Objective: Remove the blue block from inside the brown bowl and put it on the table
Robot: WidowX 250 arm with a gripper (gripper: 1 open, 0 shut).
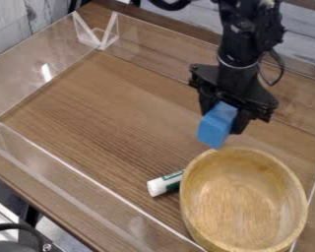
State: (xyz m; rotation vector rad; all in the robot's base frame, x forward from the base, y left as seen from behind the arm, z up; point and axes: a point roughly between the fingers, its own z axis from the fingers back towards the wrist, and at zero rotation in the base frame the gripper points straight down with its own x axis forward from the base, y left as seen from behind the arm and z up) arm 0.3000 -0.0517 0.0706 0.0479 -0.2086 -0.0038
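Note:
The blue block hangs just above the table, pinched at its top by my gripper, which is shut on it. Its lower end sits a little beyond the far rim of the brown bowl. That bowl, wide and light tan, rests at the front right of the table with nothing visible inside it. The black arm rises from the gripper toward the top of the view.
A white-and-green tube lies on the table against the bowl's left side. Low clear acrylic walls run along the table's edges, with a clear bracket at the far left corner.

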